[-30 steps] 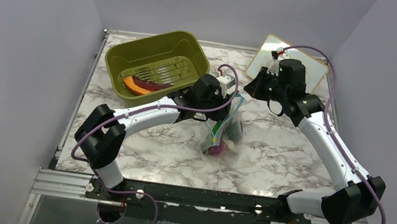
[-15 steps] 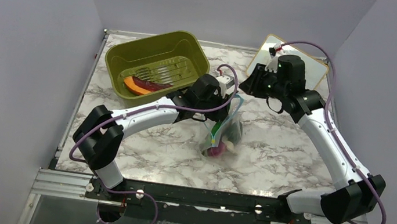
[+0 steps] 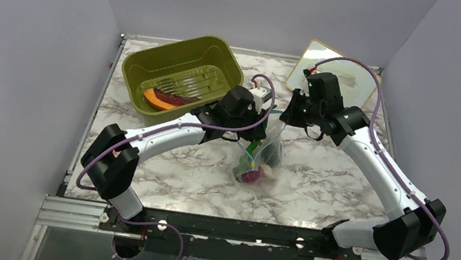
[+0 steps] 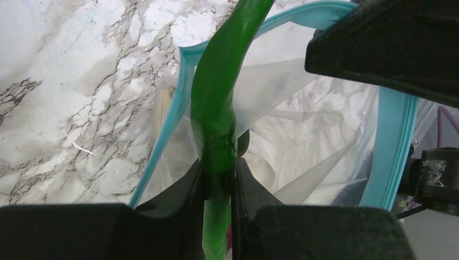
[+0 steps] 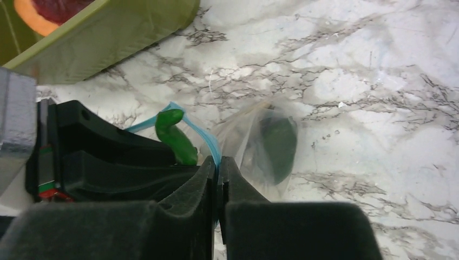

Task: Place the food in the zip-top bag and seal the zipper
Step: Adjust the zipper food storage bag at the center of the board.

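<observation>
- I am clamping my left gripper (image 4: pixel 218 181) tight on a long green vegetable (image 4: pixel 216 92). Both fingers are pressing it partway along, with one end sticking up above them and the rest reaching down into the bag.
- I am pinching my right gripper (image 5: pixel 216 173) closed on the light blue zipper (image 4: pixel 394 141) and holding one side of the bag's mouth lifted. The two grippers are working just beside each other.
- The zip-top bag (image 3: pixel 262 151) is hanging from that pinch between my two arms. Its bottom appears to be resting on the marble table (image 3: pixel 323 177).
- The mouth is gaping open in a blue loop. The vegetable is crossing that rim, and its lower part is inside the mouth.
- A dark green piece (image 5: pixel 277 142) is showing through the clear plastic. The pink-purple onion (image 3: pixel 250 173) is lying at the bottom of the bag.
- The orange and dark red hot-dog piece (image 3: pixel 167 99) is lying in the olive-green tub (image 3: pixel 138 66), well apart from the bag. I judge the filling unfinished and the sealing not yet begun.
- What could go wrong, as I judge it:
  - If I let go while the upper end is riding over the rim, the vegetable could slide off onto the table.
  - The long piece could wedge across the mouth and later block the zipper.
  - My thin pinch on the strip could slip, and the mouth would collapse.
  - With the grippers this close, a small sideways move could knock them together or tip the bag and spill the food.
</observation>
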Robot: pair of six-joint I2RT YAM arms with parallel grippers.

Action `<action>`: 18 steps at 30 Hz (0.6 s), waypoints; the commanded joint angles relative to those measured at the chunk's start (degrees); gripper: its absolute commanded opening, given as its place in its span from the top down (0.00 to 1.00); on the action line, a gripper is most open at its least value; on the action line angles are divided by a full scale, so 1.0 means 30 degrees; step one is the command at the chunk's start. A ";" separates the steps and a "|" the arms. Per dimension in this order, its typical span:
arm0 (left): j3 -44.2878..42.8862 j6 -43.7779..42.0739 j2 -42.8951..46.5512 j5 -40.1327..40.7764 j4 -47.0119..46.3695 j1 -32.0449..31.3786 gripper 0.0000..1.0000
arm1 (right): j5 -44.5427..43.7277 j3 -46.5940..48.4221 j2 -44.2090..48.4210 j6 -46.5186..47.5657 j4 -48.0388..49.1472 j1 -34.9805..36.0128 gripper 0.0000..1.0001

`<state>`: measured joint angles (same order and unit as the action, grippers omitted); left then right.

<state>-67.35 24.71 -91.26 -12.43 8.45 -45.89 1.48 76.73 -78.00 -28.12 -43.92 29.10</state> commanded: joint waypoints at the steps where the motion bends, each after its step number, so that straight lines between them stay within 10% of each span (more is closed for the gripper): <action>1: 0.0465 -0.0419 0.1024 -0.0431 -0.0392 -0.0126 0.98 | -0.2299 -0.0569 0.0834 0.0421 0.1001 0.0035 0.99; 18: 0.0557 -0.1542 -0.0428 -0.2378 0.0034 -0.0231 0.96 | 0.0438 -0.2696 0.3221 -0.0307 0.8664 0.0031 0.99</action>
<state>-64.29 21.10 -89.38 -17.78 4.49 -45.89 -0.86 68.88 -70.85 -28.25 -29.80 29.30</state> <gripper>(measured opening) 0.184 0.023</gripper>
